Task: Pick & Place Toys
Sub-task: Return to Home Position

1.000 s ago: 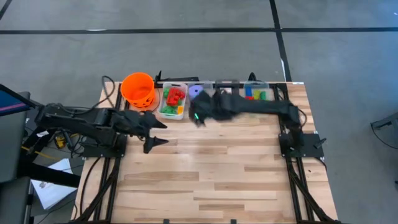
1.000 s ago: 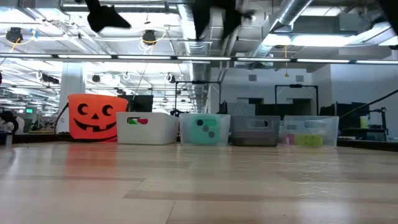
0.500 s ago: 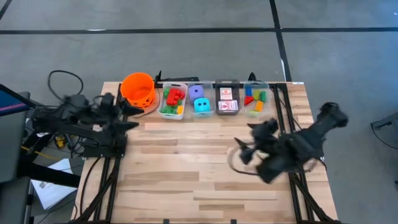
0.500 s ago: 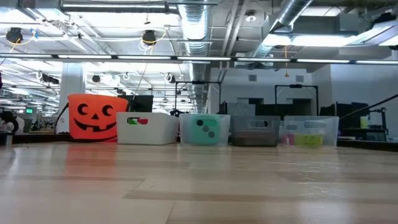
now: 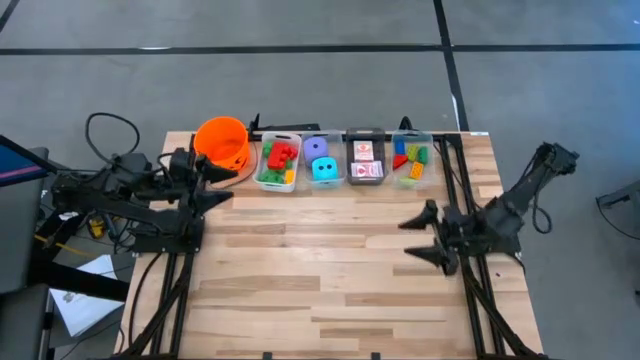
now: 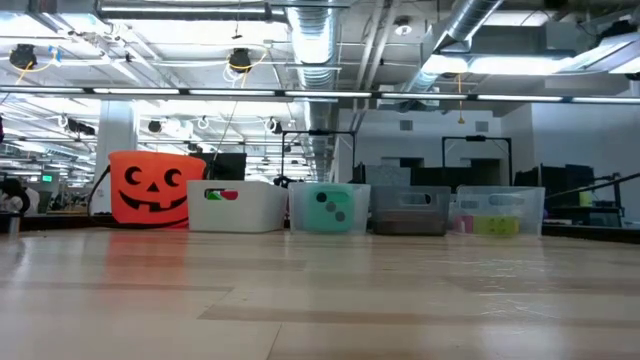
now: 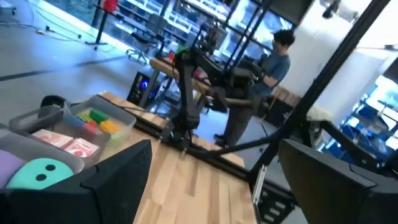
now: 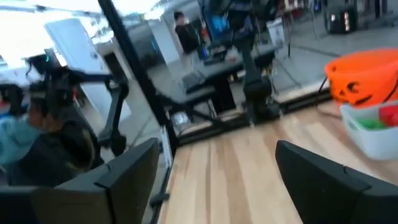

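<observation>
The toys lie in four bins along the table's far edge: red, green and yellow bricks [image 5: 277,163] in a white bin, a purple and a teal die [image 5: 321,160], red-and-white cards [image 5: 366,161], and mixed bricks [image 5: 409,158] in a clear bin. The teal die [image 7: 38,173], cards [image 7: 65,142] and bricks [image 7: 99,119] show in the left wrist view too. My left gripper [image 5: 220,182] is open and empty at the table's left edge beside the orange bucket [image 5: 222,142]. My right gripper [image 5: 424,238] is open and empty near the right edge, pointing left.
The orange pumpkin bucket [image 6: 155,187] stands at the far left of the bin row [image 6: 330,208]. The wooden tabletop [image 5: 330,270] lies bare between both arms. A person [image 7: 264,81] stands beyond the table's right side; another shows in the right wrist view [image 8: 43,137].
My right gripper has drawn back from over the bins at the far edge to the table's right side, rising higher and turning to point left. My left gripper has pulled back a little toward the left edge, beside the orange bucket.
</observation>
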